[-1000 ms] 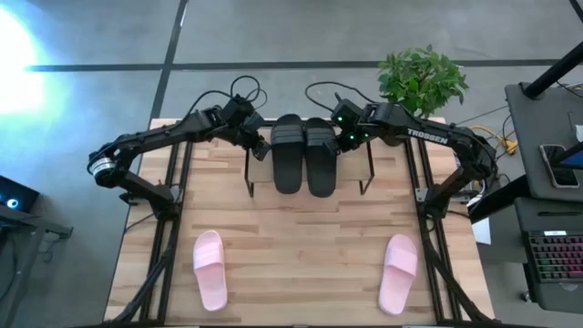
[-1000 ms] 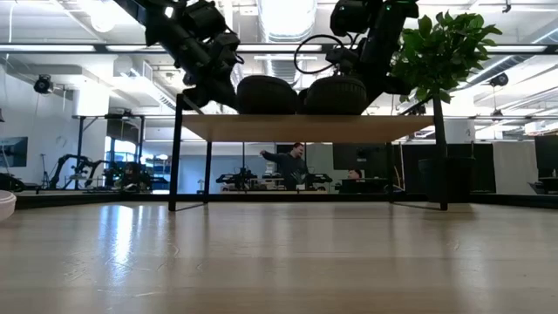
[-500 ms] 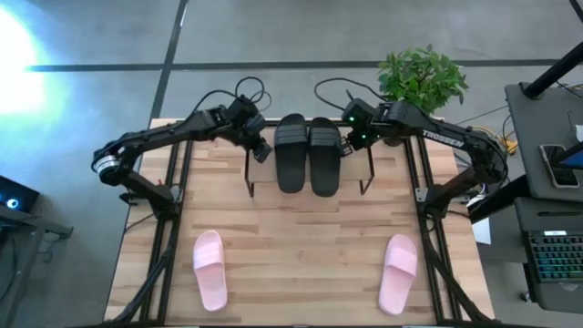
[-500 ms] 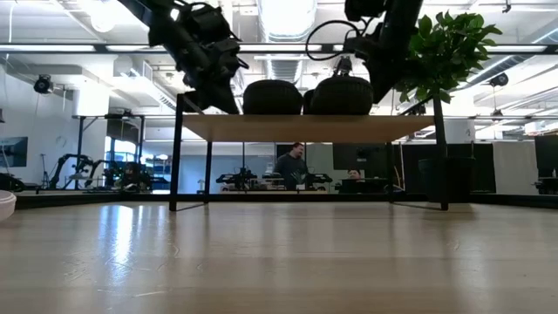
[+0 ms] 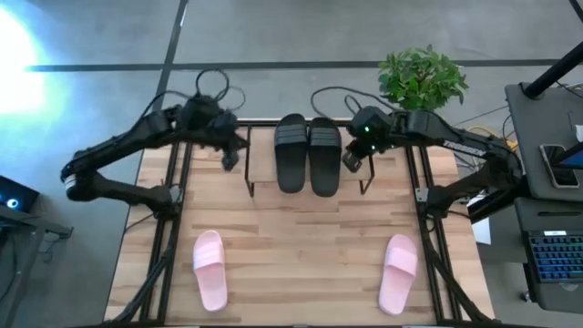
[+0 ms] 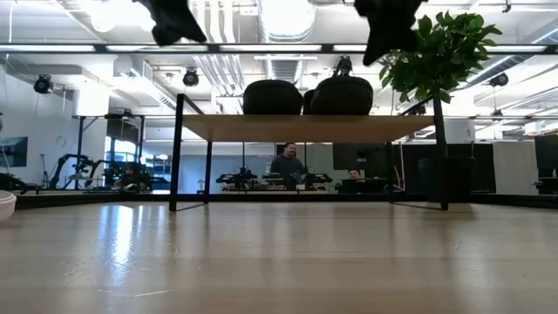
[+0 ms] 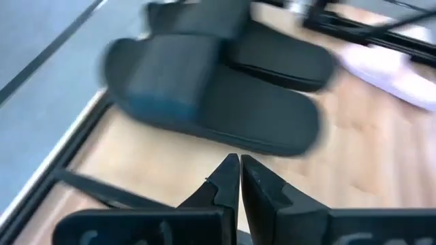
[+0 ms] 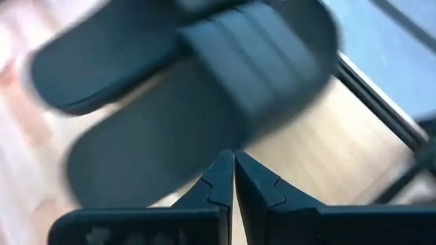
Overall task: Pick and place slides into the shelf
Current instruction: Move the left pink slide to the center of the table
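currently both black slides sit on the shelf; my left gripper and right gripper, pinched empty beside it, could clip its frame.

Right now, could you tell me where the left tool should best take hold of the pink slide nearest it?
Probably across the wide strap of the pink slide, coming straight down from above. It lies flat, sole down, on the table, and the raised strap is the only part that closing fingers could span. The left tool is shut, so it must open first.
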Tool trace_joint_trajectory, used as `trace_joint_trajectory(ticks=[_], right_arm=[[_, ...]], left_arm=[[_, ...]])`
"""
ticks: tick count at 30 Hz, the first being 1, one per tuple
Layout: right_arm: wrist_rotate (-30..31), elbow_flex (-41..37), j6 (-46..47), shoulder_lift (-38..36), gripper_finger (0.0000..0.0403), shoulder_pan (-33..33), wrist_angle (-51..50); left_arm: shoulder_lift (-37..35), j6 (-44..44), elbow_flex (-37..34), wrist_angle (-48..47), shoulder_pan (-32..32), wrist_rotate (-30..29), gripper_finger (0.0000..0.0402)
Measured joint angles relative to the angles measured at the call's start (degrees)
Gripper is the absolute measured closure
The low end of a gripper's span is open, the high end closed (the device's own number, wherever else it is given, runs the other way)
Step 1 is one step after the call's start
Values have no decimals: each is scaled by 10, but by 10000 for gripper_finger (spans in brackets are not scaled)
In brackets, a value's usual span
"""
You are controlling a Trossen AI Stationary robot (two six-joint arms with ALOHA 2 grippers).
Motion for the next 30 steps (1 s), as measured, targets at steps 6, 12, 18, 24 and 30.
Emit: trace_joint_trajectory(ticks=[6,12,18,24,30], right_arm=[[-11,0,-4,-5,394,40,16],[-63,0,15,0,394,60,18],[-63,0,68,0,394,98,17],[-60,-1,115,0,394,132,18],[-60,-15,178,0,394,165,18]], left_arm=[[-47,-75,-30,-9,-90,28,401],[-72,-105,-30,-37,-206,26,401],[-70,-189,-31,-152,-327,-113,398],[-27,-259,-33,-246,-386,-167,355],[21,-303,-32,-252,-458,-151,288]])
